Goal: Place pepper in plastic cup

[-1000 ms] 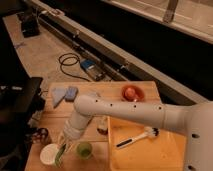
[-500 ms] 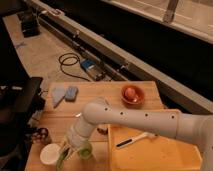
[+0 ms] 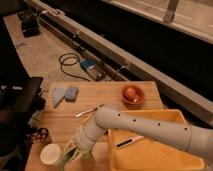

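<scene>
The white arm reaches down across the wooden table [image 3: 125,95] to its near left edge, where the gripper [image 3: 74,152] hangs low just right of the white cup [image 3: 50,153]; its fingers are drawn together, and a slim greenish shape trailing from them looks like the pepper [image 3: 66,159], so I judge it pinched there, though the view is too dim to be sure; the plastic cup cannot be made out, since the wrist and gripper cover the spot where it would stand, so it is probably under or just behind the fingers; the main risk is letting go off-centre, so that the long pepper catches the rim and tips out, or tips a light cup over; another is dropping it into the white cup, which sits just beside; a low wrist could also nudge either cup off the table edge, which is close; around the arm, the yellow tray [image 3: 150,155] with a dark utensil [image 3: 129,142] in it lies beneath the forearm; a metal spoon [image 3: 89,111] rests near the elbow; the red bowl [image 3: 133,95] and the blue cloth [image 3: 65,93] lie well apart at the far side and hinder nothing.
</scene>
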You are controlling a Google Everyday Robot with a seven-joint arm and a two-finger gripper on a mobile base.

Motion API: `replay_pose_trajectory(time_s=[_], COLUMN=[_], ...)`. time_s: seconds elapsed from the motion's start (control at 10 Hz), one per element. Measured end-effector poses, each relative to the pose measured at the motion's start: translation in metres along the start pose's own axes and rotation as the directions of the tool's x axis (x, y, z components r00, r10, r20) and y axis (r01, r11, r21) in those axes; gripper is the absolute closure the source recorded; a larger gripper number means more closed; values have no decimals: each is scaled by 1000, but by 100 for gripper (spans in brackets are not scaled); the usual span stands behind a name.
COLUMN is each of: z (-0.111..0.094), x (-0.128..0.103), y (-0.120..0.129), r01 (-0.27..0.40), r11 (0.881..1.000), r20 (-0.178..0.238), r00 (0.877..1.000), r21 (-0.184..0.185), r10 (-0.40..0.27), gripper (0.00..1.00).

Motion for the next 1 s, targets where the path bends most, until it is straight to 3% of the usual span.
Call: replay_pose_trajectory(time_s=[0.7,1.0], z=[-20,-24], x=[34,47], y=[13,10], r01=[-64,-87], r11=[994,991], r20=[66,90], r00=[996,993], r21=[84,98], r10=[59,78], gripper=[97,66])
